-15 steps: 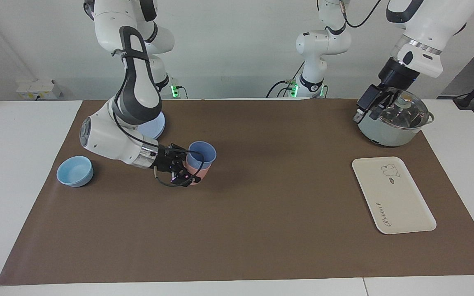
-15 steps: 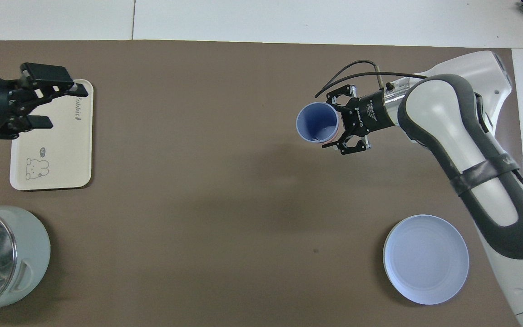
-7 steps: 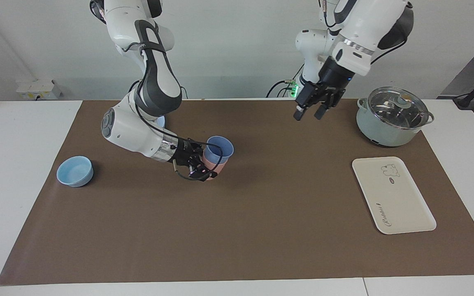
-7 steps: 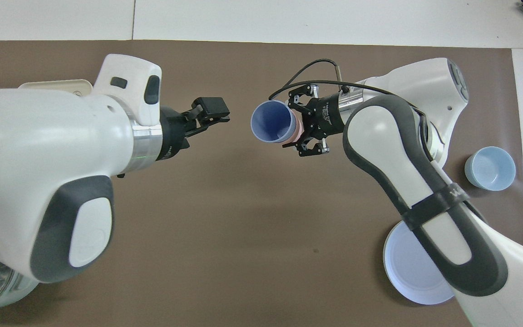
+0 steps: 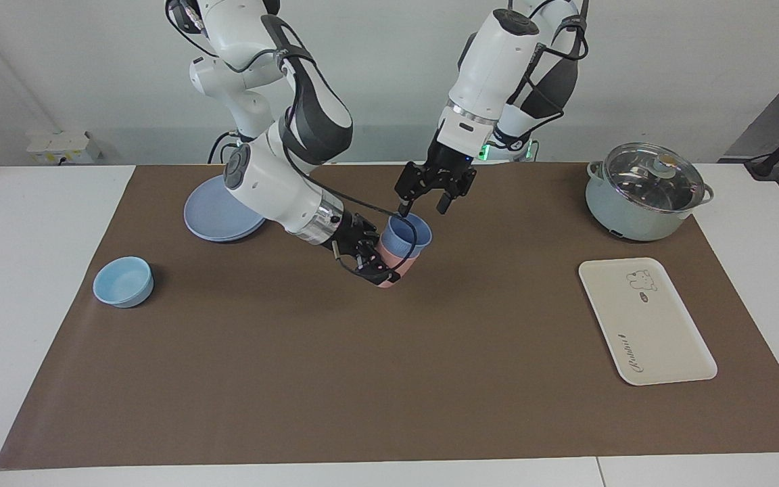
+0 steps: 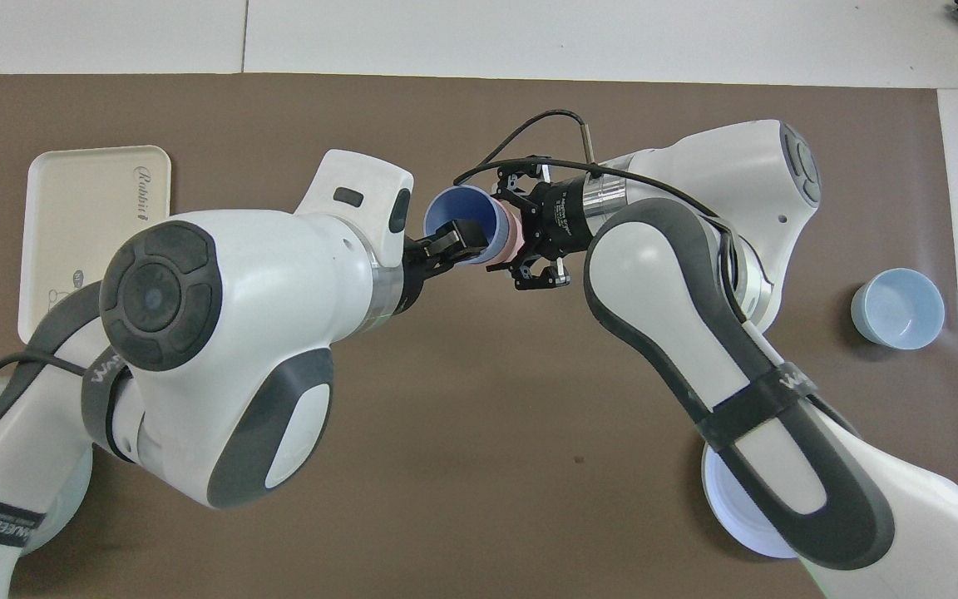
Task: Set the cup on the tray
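**Two grippers met at the stacked cups**

The right gripper [image 5: 377, 262] was clamped on the salmon-pink cup [image 5: 389, 265], holding it tilted above the brown mat [image 5: 389, 379] near the middle of the tabletop [image 5: 31, 270]. The periwinkle cup [image 5: 406, 235] sat nested inside the pink one, its mouth turned toward the left arm's end. The left gripper [image 5: 423, 201] hung at that rim with its fingers [image 6: 464, 230] spread, one reaching into the cup's mouth, not yet closed on it. The cream tray [image 5: 660, 338] lay well apart, near the lidded pot [image 5: 643, 196].
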{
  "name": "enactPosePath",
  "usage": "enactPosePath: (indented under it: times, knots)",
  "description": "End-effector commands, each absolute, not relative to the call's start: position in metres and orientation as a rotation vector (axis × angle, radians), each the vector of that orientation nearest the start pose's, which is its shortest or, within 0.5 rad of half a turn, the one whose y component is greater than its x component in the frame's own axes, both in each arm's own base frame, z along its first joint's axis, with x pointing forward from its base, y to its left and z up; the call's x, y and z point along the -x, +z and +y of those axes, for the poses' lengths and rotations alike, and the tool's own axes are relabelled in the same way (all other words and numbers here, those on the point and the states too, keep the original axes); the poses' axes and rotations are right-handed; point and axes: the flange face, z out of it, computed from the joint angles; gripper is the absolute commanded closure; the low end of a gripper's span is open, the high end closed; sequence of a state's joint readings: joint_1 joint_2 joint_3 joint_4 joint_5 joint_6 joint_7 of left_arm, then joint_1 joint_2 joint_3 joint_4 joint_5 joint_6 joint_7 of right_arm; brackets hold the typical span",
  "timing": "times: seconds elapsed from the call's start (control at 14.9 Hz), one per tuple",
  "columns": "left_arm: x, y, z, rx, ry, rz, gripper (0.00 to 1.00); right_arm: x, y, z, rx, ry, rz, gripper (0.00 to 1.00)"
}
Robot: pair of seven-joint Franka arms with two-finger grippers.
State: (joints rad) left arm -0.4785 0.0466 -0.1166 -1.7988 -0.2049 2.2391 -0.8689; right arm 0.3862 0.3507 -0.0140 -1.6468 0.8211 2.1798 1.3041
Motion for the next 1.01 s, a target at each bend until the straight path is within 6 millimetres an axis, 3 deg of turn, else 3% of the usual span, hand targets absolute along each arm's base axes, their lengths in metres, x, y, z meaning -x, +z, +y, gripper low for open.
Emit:
enactPosePath:
  times: [0.0,0.2,0.27,0.34,0.54,0.74,0.94]
  knots:
    - [-0.508,0.549,-0.339,3.463,-0.384,-0.7,0.16,-0.621,0.446,0.272,1.906,0.534,1.564,1.0]
    - [-0.516,0.539,-0.341,3.47,-0.418,-0.747,0.2,-0.621,0.446,0.272,1.909,0.533,1.561,1.0]
    - [-0.516,0.536,-0.347,3.473,-0.428,-0.788,0.27,-0.621,0.446,0.272,1.91,0.532,1.559,1.0]
    - [-0.517,0.534,-0.349,3.472,-0.423,-0.81,0.39,-0.621,0.446,0.272,1.91,0.532,1.559,1.0]
    - [-0.516,0.535,-0.349,3.468,-0.408,-0.814,1.0,-0.622,0.447,0.27,1.908,0.529,1.559,1.0]
    - [-0.517,0.541,-0.348,3.454,-0.362,-0.812,1.0,-0.622,0.446,0.27,1.909,0.529,1.559,1.0]
    - [-0.523,0.568,-0.34,3.443,-0.332,-0.82,1.0,-0.622,0.447,0.269,1.907,0.528,1.56,1.0]
